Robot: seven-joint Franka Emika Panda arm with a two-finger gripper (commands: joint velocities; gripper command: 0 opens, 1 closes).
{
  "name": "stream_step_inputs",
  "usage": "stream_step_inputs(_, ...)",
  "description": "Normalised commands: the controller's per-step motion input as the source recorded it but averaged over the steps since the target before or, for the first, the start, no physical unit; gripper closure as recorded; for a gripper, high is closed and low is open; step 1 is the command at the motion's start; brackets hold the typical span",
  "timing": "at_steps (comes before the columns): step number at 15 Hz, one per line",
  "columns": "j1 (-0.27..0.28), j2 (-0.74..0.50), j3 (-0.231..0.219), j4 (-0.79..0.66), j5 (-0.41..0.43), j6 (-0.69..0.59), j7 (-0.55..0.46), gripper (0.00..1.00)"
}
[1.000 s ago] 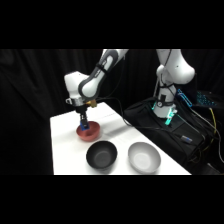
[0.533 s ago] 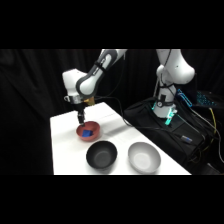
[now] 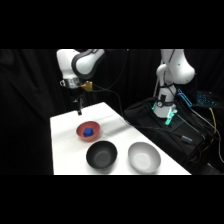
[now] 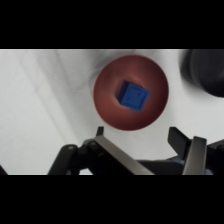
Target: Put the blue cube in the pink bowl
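Note:
The blue cube (image 3: 88, 132) lies inside the pink bowl (image 3: 82, 134) on the white table. In the wrist view the blue cube (image 4: 134, 96) rests tilted near the middle of the pink bowl (image 4: 107, 102). My gripper (image 3: 79, 111) hangs above the table, up and to the left of the bowl and well clear of it. Seen from the wrist, the gripper (image 4: 137, 136) is open, its fingers (image 4: 194, 152) spread wide with nothing between them.
A glossy black bowl (image 3: 101, 155) and a grey-silver bowl (image 3: 144, 156) stand near the table's front, the black bowl (image 4: 206, 70) also at the wrist view's upper right. The arm's base (image 3: 170, 80) and a black bag with cables (image 3: 170, 127) sit right of the table.
The gripper was down at the pink bowl a second ago; it has let go of the cube, which stays in the bowl, and risen up and to the left.

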Motion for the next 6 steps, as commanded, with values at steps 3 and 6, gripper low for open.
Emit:
stream_step_inputs(3, 0.108, -0.24, -0.084, 0.14, -0.179, -0.35, 0.2, 0.0)
stream_step_inputs(6, 0.088, -0.1, -0.089, 0.23, -0.166, -0.3, 0.16, 0.0)
